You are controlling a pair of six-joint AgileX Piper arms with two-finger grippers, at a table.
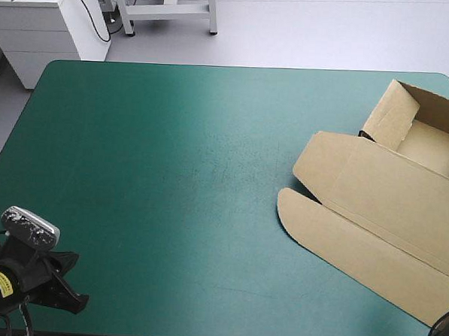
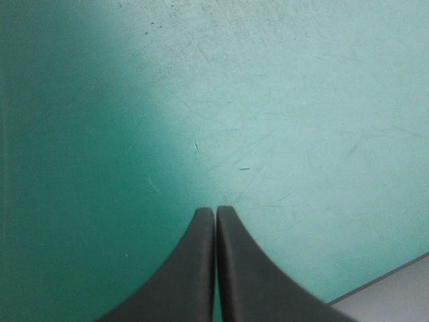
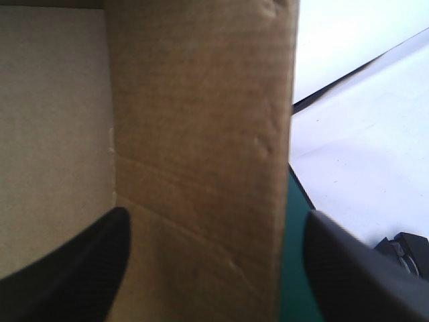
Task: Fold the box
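Note:
The brown box [image 1: 388, 199] lies at the table's right side, its lid panel flat toward the middle with a rounded flap at the front. Its far part stands as an open tray with raised walls [image 1: 396, 117]. My left gripper [image 1: 78, 303] rests near the front left corner, far from the box. In the left wrist view the left gripper [image 2: 215, 209] is shut over bare teal-green cover. My right gripper [image 3: 216, 213] is open, close over the brown box [image 3: 201, 100], a strip of board running between its fingers. In the high view only a dark bit of the right arm shows at the front right corner.
The teal-green cover [image 1: 171, 173] is bare across the middle and left. A white cabinet [image 1: 44, 23] stands beyond the far left corner. The table's edge [image 2: 382, 285] runs close beside the left gripper. The right edge of the table [image 3: 295, 194] lies just beside the box.

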